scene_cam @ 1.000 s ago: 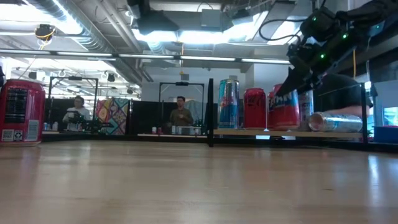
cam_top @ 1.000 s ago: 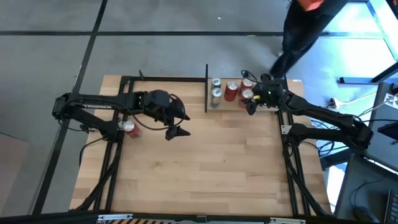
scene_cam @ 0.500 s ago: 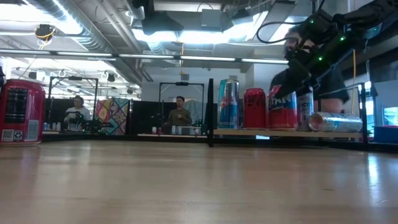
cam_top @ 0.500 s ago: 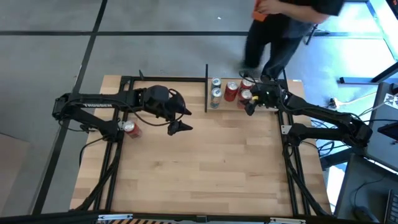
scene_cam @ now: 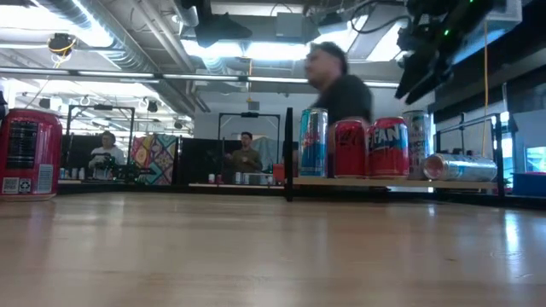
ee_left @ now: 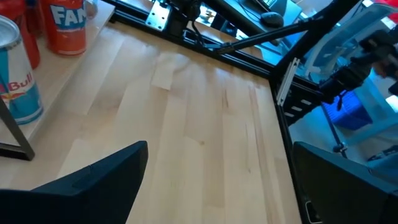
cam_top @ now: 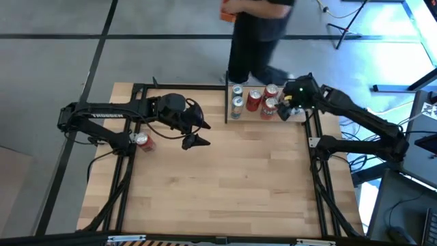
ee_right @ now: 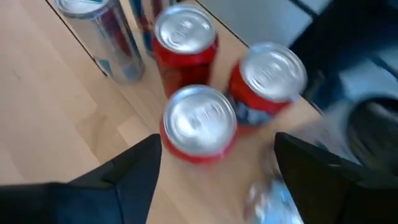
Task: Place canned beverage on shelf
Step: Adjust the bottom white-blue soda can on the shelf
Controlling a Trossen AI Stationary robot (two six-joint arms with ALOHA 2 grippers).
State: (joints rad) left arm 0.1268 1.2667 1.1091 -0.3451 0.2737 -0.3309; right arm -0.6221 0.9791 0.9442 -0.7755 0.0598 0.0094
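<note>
The shelf [cam_top: 250, 116] is a small light-wood board with black posts at the table's far right; it also shows in the low view [scene_cam: 358, 182]. On it stand a blue-silver can [scene_cam: 313, 142], red cans [scene_cam: 349, 147] [scene_cam: 388, 147] and a silver can [scene_cam: 415, 141]; another silver can [scene_cam: 459, 166] lies on its side. My right gripper [ee_right: 217, 180] hangs open and empty above the red cans [ee_right: 199, 121]. A further red can [cam_top: 142, 141] stands on the table at the left. My left gripper [cam_top: 200, 134] is open and empty over the table, right of that can.
A person [cam_top: 256, 34] walks just beyond the table's far edge, behind the shelf. A black frame [cam_top: 136, 89] runs along the table's edges. Bare wooden tabletop [cam_top: 225, 184] stretches from the middle to the near edge.
My right gripper has risen from just above the red cans on the shelf and gone a little toward the far right, still empty. The cans have stayed put. The person behind the table has walked from right to left.
</note>
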